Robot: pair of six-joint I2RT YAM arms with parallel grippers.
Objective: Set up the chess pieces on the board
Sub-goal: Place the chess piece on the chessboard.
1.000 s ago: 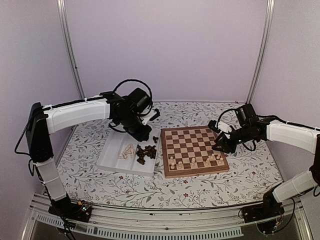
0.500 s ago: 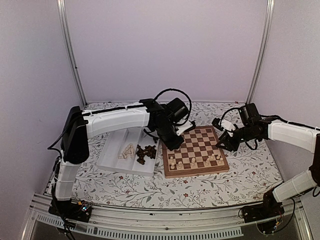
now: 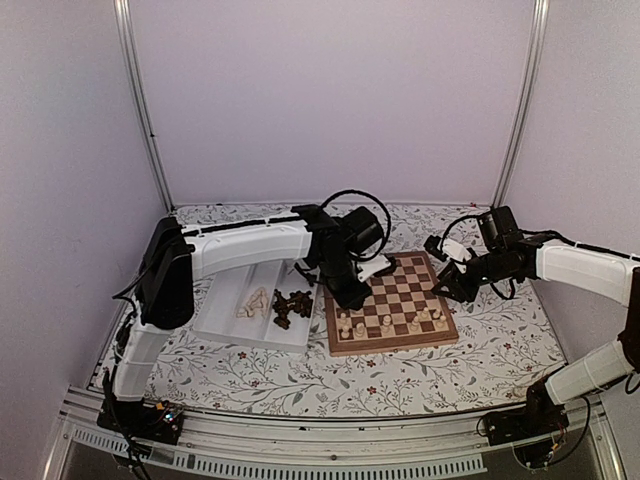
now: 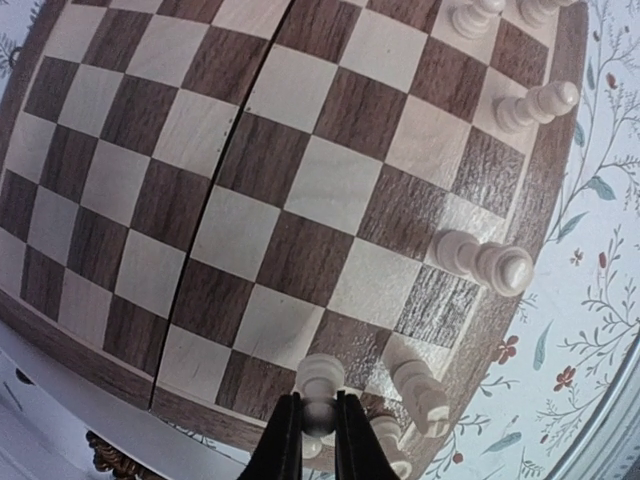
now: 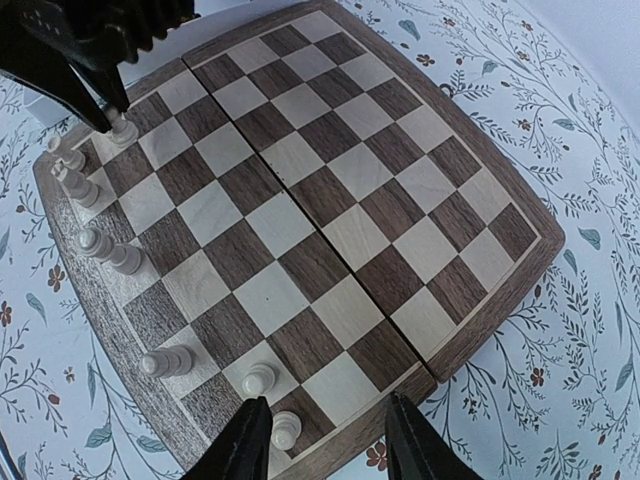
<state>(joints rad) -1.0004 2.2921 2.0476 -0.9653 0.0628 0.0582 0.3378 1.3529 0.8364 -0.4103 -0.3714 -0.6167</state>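
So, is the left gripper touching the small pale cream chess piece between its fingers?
Touching. Left wrist view: the left gripper pinches the small pale cream chess piece, no gap.

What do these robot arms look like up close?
The left arm and right arm have white shells over black joints. A black cable loops at the left wrist. The left gripper and right gripper each end in two slim black fingers.
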